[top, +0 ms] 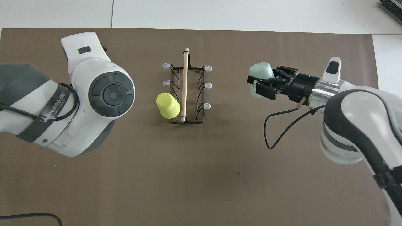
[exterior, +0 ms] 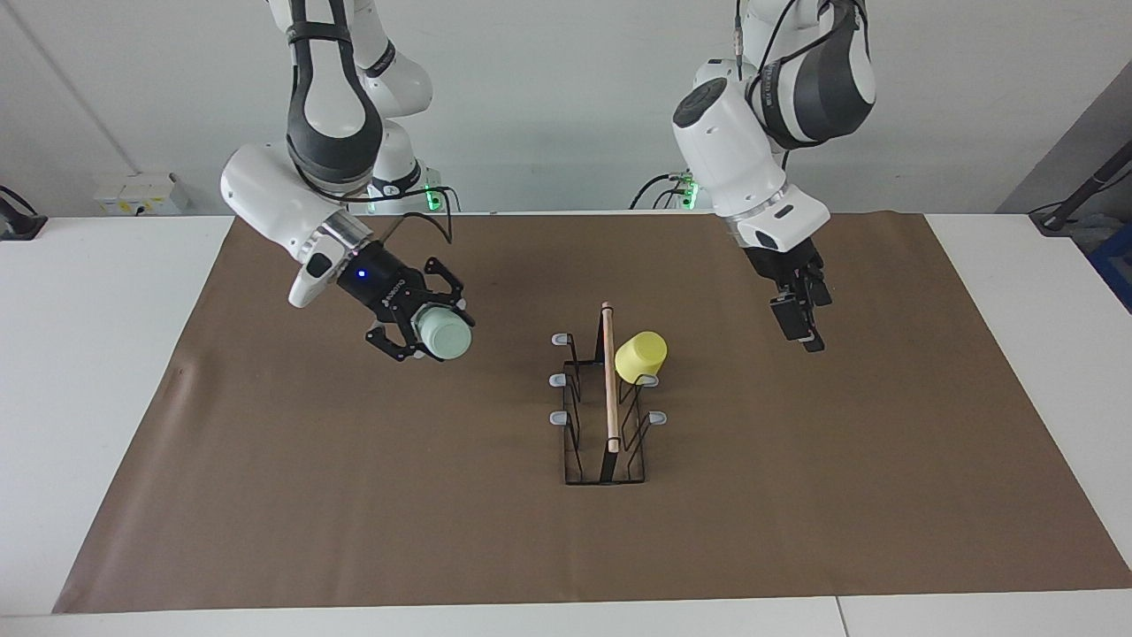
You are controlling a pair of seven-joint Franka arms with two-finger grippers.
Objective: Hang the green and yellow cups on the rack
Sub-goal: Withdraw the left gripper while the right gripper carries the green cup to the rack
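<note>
The yellow cup (exterior: 640,356) (top: 168,105) hangs tilted on the rack (exterior: 608,398) (top: 185,78), on the prong nearest the robots on the side toward the left arm. Nothing touches it. My left gripper (exterior: 800,320) hangs open and empty over the mat, apart from the rack toward the left arm's end. In the overhead view it is hidden under its own arm. My right gripper (exterior: 435,329) (top: 257,83) is shut on the green cup (exterior: 445,333) (top: 260,72), held sideways in the air over the mat, short of the rack toward the right arm's end.
A brown paper mat (exterior: 796,495) (top: 201,175) covers most of the white table (exterior: 1017,610). The rack's other prongs (exterior: 560,379) carry nothing. A black cable (top: 276,125) loops from the right wrist.
</note>
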